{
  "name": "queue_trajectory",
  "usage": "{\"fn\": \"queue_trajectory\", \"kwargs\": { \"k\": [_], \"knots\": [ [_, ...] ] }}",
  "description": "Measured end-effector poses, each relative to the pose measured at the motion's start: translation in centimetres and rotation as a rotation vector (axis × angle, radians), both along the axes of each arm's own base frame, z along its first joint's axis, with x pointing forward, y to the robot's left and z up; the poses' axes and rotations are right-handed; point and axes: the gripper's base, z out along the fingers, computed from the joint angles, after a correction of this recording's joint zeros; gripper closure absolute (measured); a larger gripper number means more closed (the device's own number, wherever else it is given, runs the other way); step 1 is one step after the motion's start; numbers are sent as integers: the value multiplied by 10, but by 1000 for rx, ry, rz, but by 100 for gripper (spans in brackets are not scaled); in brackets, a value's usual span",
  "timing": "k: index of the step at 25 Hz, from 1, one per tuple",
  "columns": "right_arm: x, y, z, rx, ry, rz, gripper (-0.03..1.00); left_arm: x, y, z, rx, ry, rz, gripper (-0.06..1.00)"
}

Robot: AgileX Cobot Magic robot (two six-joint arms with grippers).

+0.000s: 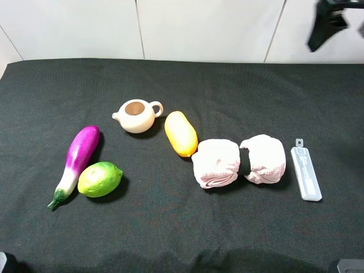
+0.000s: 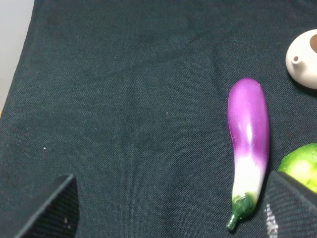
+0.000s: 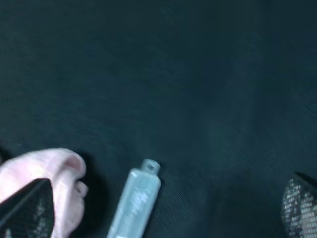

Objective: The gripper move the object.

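The yellow-orange mango (image 1: 181, 133) lies on the black cloth near the middle, just right of the cream teapot (image 1: 136, 115); neither wrist view shows it. My left gripper (image 2: 171, 213) is open and empty above the cloth, its fingertips (image 2: 54, 208) framing the purple eggplant (image 2: 249, 144). My right gripper (image 3: 163, 213) is open and empty over the clear tube (image 3: 136, 198). In the high view only dark bits of the arms show, at the bottom left corner (image 1: 4, 263), the bottom right corner (image 1: 348, 265) and the top right, far from the mango.
The eggplant (image 1: 79, 156) and a green lime (image 1: 100, 179) lie at the left. One rolled pink towel lies right of the mango, then the clear tube (image 1: 306, 173). My right gripper moves at the top right.
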Motion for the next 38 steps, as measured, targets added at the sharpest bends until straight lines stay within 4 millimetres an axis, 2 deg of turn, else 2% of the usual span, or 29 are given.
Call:
{"fn": "queue_trajectory", "kwargs": {
  "k": [3, 6, 10, 16, 25, 33, 38],
  "knots": [
    [-20, -27, -5, 2, 24, -85, 27, 0, 0, 0, 0, 0, 0, 15],
    [-47, -46, -15, 13, 36, -159, 27, 0, 0, 0, 0, 0, 0, 15],
    [-84, -57, -28, 25, -27, -220, 27, 0, 0, 0, 0, 0, 0, 15],
    [-137, -52, -42, 46, -140, -238, 27, 0, 0, 0, 0, 0, 0, 15],
    [-200, -42, -63, 95, -295, -249, 27, 0, 0, 0, 0, 0, 0, 15],
    [-251, -35, -54, 113, -499, -236, 27, 0, 0, 0, 0, 0, 0, 15],
    [-272, -33, -53, 120, -627, -226, 27, 0, 0, 0, 0, 0, 0, 15]
  ]
}}
